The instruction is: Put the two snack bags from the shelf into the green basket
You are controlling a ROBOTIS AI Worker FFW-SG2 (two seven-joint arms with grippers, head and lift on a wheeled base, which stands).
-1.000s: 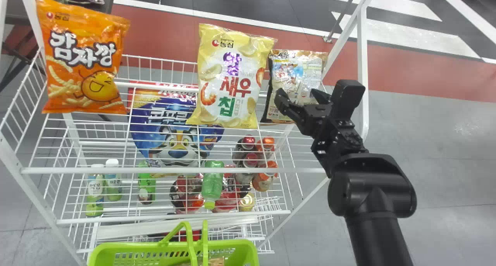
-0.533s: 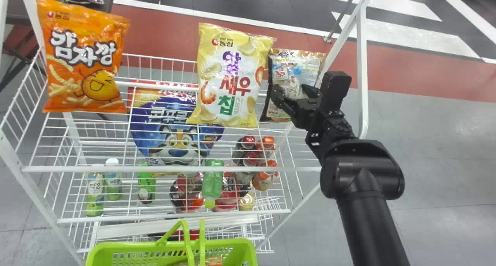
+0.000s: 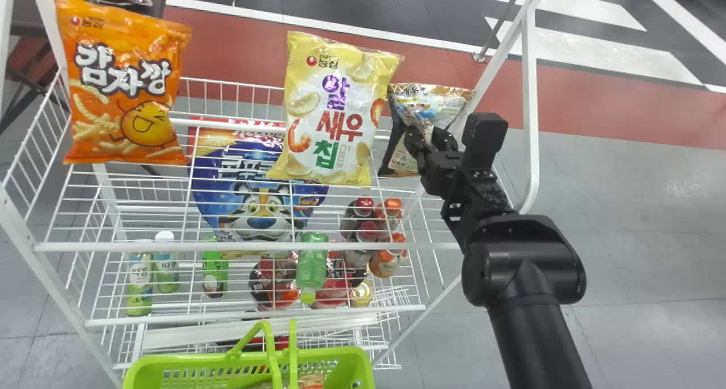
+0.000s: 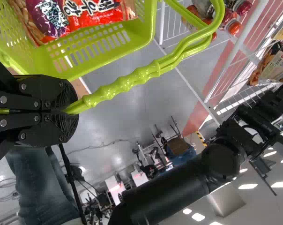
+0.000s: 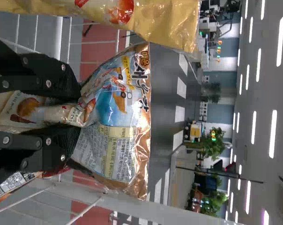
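The brown bag [image 3: 422,102] is at the right end of the top shelf [image 3: 428,246], and I have it pinched in my right hand [image 3: 426,136], the fingers closed on its middle so that the wrapper bunches up between them. From my right wrist view the wrapper fans out beyond the fingertips, with one end puffed and creased. Just beside it, on the left, is the yellow bag [image 3: 340,111], leaning back slightly, and well apart at the left end I see the orange bag [image 3: 122,88]. Lower down, between those two, a blue bag [image 3: 255,199] with a tiger on it shows through the wires. Below are bottles: some with red and orange caps [image 3: 390,207] toward the right, a green one [image 3: 311,261] with its cap toward me, and two pale ones [image 3: 166,273] on the left. Nearest me is the green basket [image 3: 329,355], in front of the rack. My left hand [image 4: 69,110] is clamped on its handle [image 4: 118,89], and a red packet [image 4: 92,14] lies inside the basket.
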